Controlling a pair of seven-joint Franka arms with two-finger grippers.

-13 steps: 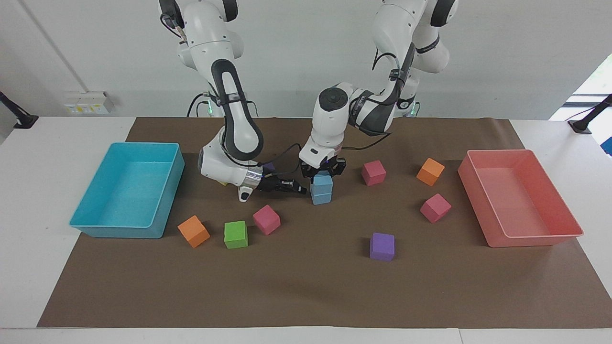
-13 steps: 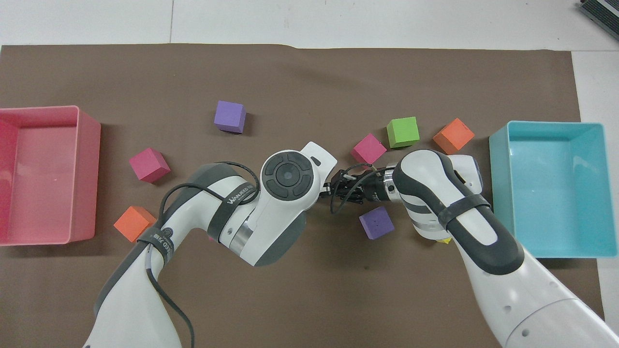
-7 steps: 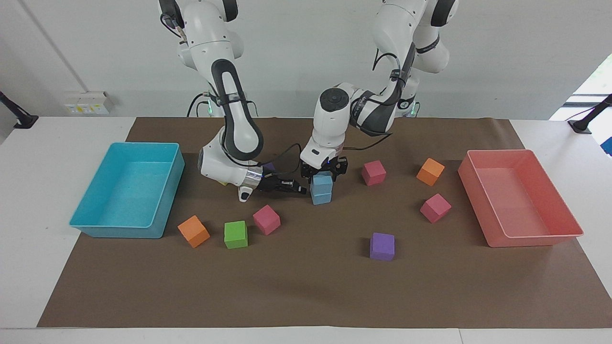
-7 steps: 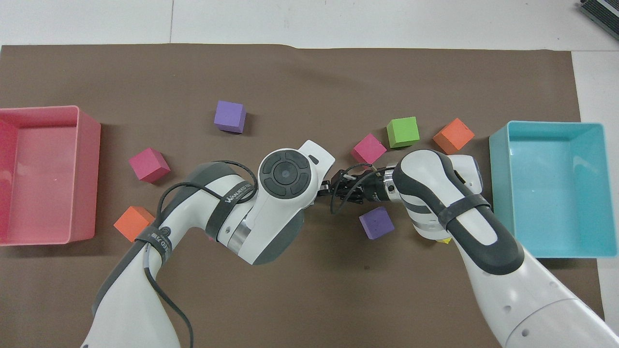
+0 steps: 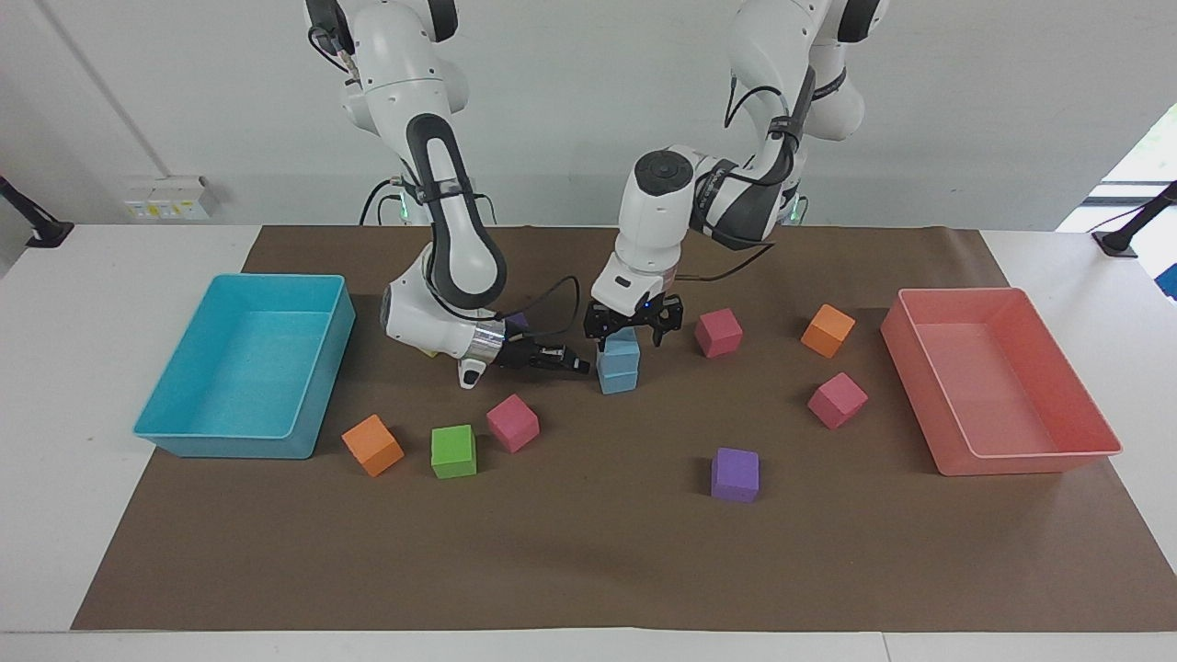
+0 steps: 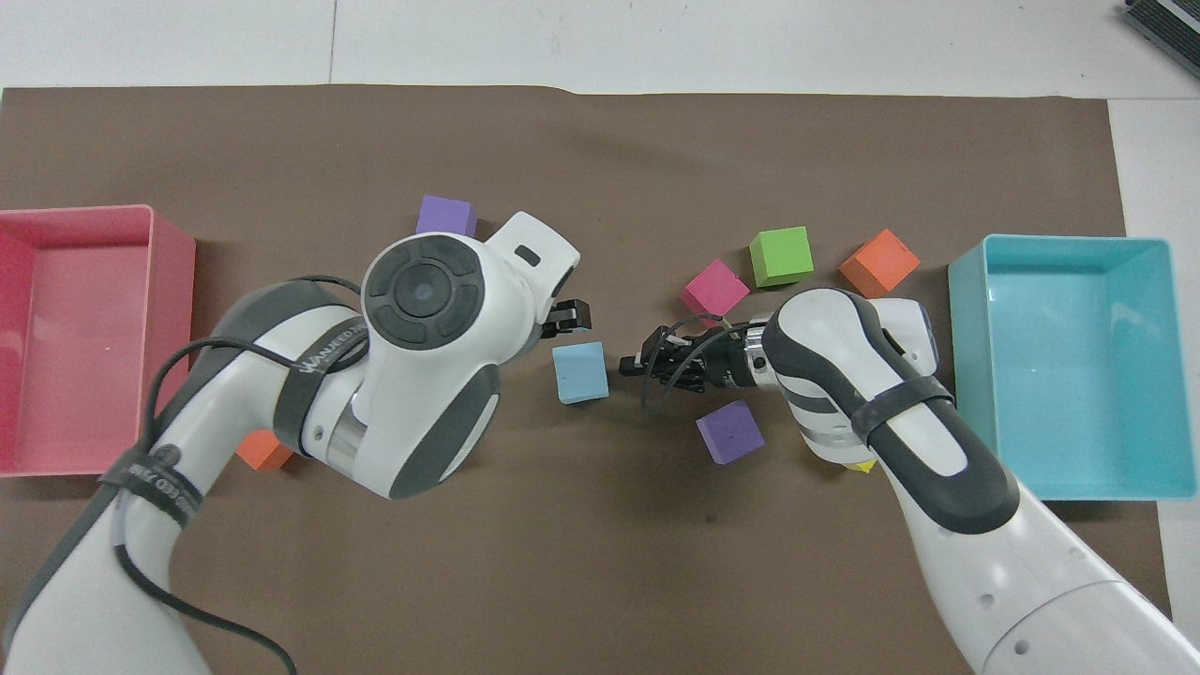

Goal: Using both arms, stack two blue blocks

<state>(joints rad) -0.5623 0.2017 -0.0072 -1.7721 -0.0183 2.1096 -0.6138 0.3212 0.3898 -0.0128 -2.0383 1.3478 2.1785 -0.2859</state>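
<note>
Two blue blocks stand stacked near the middle of the brown mat, the upper blue block (image 5: 621, 350) squarely on the lower blue block (image 5: 618, 378). The overhead view shows the stack's top (image 6: 580, 372). My left gripper (image 5: 631, 333) hangs open well above the upper block and off toward the left arm's end, its fingers apart and off the foam. From overhead its wrist hides most of it, and only one of the fingers (image 6: 568, 317) shows. My right gripper (image 5: 579, 365) lies low and shut beside the stack, toward the right arm's end, its tip (image 6: 626, 363) close to the blocks, holding nothing.
A cyan tray (image 5: 230, 446) sits at the right arm's end and a pink tray (image 5: 1011, 455) at the left arm's end. Loose cubes lie around: pink (image 5: 512, 422), green (image 5: 453, 451), orange (image 5: 371, 445), purple (image 5: 735, 474), pink (image 5: 837, 400), orange (image 5: 827, 330), pink (image 5: 718, 332).
My left gripper has opened, let go of the upper blue block and lifted off it, its wrist swinging toward the left arm's end. The stack stays standing. The right arm has not moved.
</note>
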